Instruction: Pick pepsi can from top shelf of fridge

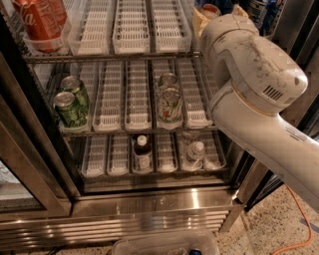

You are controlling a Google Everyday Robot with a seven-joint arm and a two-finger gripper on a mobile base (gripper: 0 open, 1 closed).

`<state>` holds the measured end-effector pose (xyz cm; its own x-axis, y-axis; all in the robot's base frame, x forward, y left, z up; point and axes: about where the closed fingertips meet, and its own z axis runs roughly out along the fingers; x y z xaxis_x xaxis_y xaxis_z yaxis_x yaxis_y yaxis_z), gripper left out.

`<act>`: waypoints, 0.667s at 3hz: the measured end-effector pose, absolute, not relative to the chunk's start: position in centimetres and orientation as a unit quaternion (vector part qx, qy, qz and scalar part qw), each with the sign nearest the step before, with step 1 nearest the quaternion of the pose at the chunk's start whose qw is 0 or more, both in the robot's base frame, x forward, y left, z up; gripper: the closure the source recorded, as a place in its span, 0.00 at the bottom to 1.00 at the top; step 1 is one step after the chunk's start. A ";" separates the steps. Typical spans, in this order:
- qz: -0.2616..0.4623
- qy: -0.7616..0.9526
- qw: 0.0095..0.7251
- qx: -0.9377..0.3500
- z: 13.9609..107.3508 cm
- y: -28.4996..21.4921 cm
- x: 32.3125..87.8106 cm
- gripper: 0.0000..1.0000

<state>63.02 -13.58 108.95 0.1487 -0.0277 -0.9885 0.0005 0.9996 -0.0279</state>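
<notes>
The fridge [149,204] stands open in front of me, with three wire racks. The top shelf [114,56] holds clear lane trays, with red Coca-Cola cans [37,22] in its left lane. At the shelf's right end, the dark blue side of what looks like the pepsi can [209,8] shows at the frame's upper edge. My white arm [249,84] reaches up from the right. My gripper [203,20] is at that can, mostly hidden by the wrist and cut off by the frame.
The middle rack holds two green cans [70,104] at the left and two pale cans [169,99] at centre. The bottom rack holds a dark bottle [142,152] and a clear bottle [195,152]. More blue cans [261,10] stand at the upper right. An orange cable [299,234] lies on the floor.
</notes>
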 end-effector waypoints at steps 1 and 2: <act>-0.006 0.647 0.763 -0.012 109.5 -13.5 62.6 1.00; -0.004 0.642 0.767 -0.014 110.1 -13.5 62.3 1.00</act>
<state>62.31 -13.50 110.05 0.1766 -0.0242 -0.9840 -0.0124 0.9996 -0.0268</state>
